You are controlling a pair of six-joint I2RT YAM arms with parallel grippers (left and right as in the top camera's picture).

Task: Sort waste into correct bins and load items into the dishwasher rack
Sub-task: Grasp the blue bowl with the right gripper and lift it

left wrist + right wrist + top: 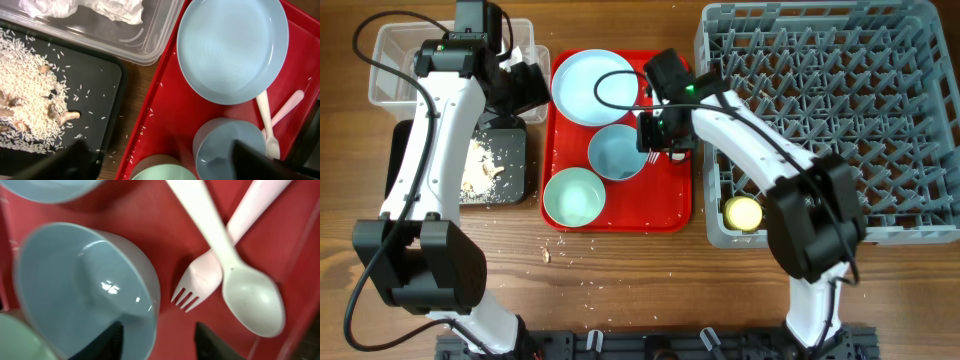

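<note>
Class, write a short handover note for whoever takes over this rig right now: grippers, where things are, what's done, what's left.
Left gripper: open, empty, over the red tray's edge.
Right gripper: open, astride the blue bowl's rim, not clamped.
Done: yellow cup in the rack; tissue in the clear tub; rice and scraps in the black tray.
Left: plate, blue bowl, mint bowl, fork and spoon on the red tray, all for the rack; crumbs on the table.
</note>
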